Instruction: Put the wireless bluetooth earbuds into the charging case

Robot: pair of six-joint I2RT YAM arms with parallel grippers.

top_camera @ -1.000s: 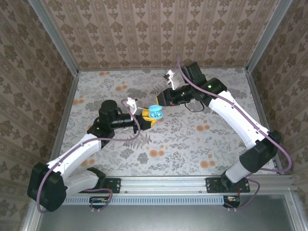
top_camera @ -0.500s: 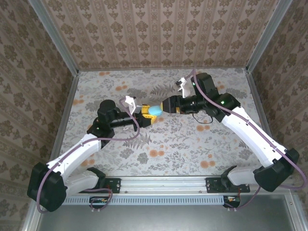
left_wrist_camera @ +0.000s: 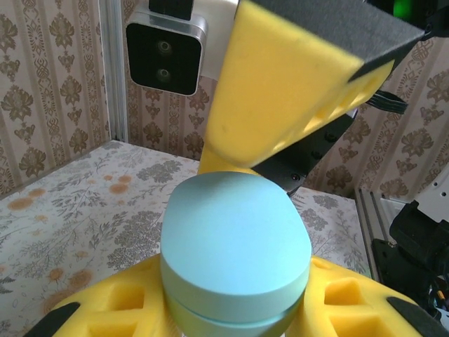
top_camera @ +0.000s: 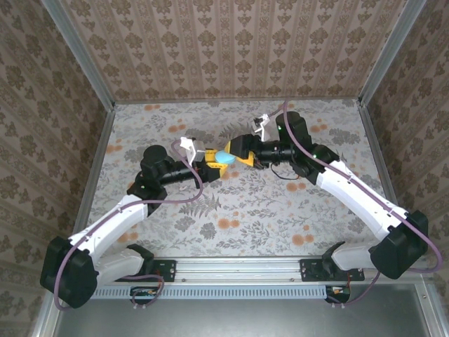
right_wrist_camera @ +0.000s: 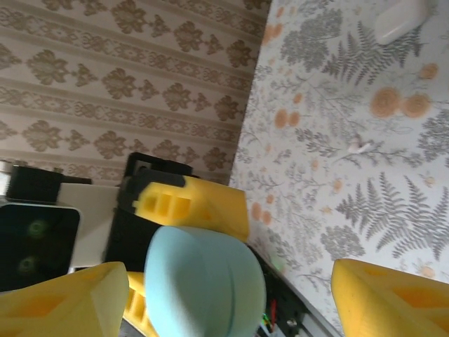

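I steady the teal charging case (top_camera: 222, 156), left gripper (top_camera: 210, 161) clenched; right gripper (top_camera: 235, 149), spread at 3 o'clock, can open it.

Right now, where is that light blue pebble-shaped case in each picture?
Top external: teal case near picture centre.
Left wrist: case at bottom centre.
Right wrist: case at bottom, left of centre.
Shared landmark: the left gripper, its yellow pads clamping the case.
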